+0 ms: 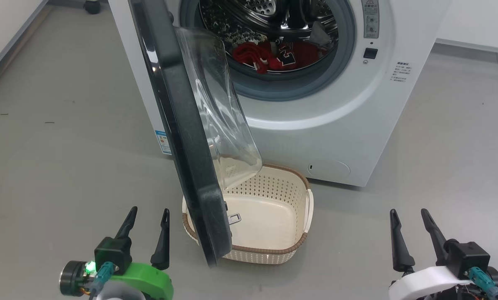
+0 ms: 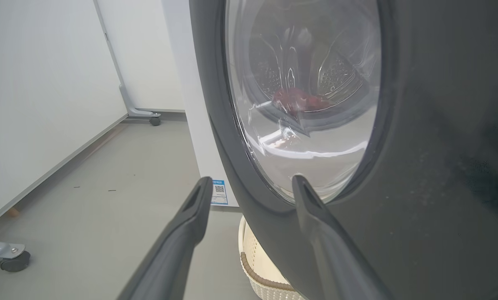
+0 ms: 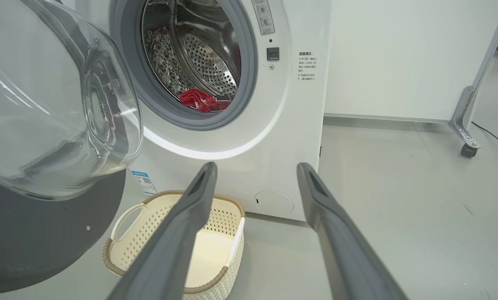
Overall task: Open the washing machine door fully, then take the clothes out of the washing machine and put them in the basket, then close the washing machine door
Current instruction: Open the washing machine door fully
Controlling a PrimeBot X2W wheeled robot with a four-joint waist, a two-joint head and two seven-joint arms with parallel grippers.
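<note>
while my left gripper (image 1: 149,210) and right gripper (image 1: 409,211) hang spread wide, clasping nothing, contents stand thus: washing machine (image 1: 336,137), steel drum (image 1: 232,25) holding red clothes (image 1: 269,56) heaped at its bottom; cream perforated basket (image 1: 274,250) on the floor (image 1: 65,146) before it, inside bare; washing machine door (image 1: 182,137) swung out, lower edge over the basket's left side, left gripper near its outer face.

I see grey matte floor (image 1: 65,146), few dark specks (image 1: 48,122). White panel (image 2: 44,83) on left, grey strip along base, castor foot (image 2: 13,260) at near end. Second white panel (image 3: 399,58) on right, metal leg (image 3: 461,121) on castor (image 3: 467,150), black cable (image 3: 494,139) on floor just beside. Light even, soft sheen on floor.
</note>
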